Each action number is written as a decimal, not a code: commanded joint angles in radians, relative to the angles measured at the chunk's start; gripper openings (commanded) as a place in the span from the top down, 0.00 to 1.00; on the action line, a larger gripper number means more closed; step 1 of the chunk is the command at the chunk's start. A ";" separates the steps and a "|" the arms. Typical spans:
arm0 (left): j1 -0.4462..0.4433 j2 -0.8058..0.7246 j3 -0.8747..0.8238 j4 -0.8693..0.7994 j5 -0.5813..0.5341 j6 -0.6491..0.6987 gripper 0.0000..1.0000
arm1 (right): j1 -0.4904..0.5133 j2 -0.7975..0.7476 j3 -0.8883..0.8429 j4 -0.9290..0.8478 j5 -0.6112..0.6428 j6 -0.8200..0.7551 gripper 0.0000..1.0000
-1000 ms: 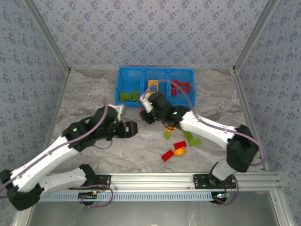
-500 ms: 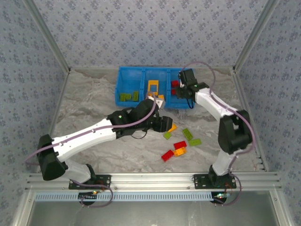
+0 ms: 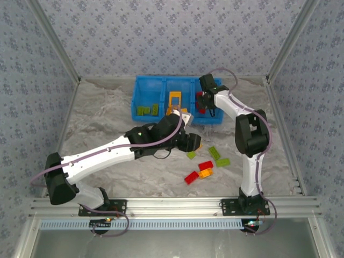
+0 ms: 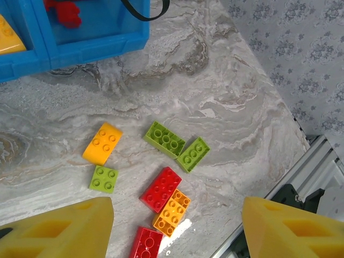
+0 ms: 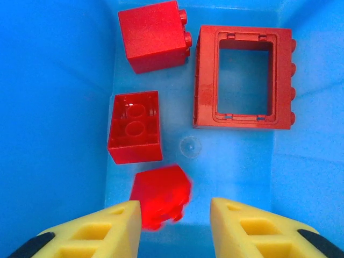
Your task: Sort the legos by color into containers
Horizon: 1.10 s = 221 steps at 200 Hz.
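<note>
Left gripper (image 4: 177,217): my jaws stand wide apart, holding nothing; loose legos (image 4: 166,138) lie on the table (image 4: 226,97) between them. Right gripper (image 5: 174,217): my jaws are parted inside the blue tray (image 5: 48,107); a blurred red brick (image 5: 161,196) sits just ahead, unclamped.

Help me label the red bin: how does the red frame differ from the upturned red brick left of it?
The red frame is an open rectangle with the blue tray floor showing through it; the upturned brick is a closed block showing two round sockets. The frame is clearly larger than the brick. The frame's studs point sideways; the brick's hollow underside faces up. Both are red and lie apart in one compartment.
</note>
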 commanded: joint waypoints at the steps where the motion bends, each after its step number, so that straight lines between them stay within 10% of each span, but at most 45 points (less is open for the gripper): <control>1: -0.010 0.011 0.022 0.010 -0.015 0.025 0.35 | -0.004 -0.022 0.019 -0.041 0.019 0.008 0.55; 124: -0.011 0.035 -0.011 -0.076 -0.012 0.024 0.34 | 0.120 -0.806 -0.345 -0.048 0.074 -0.032 0.54; 221: 0.116 0.533 0.350 -0.317 0.103 0.577 0.26 | 0.393 -1.571 -0.843 -0.190 -0.154 0.289 0.34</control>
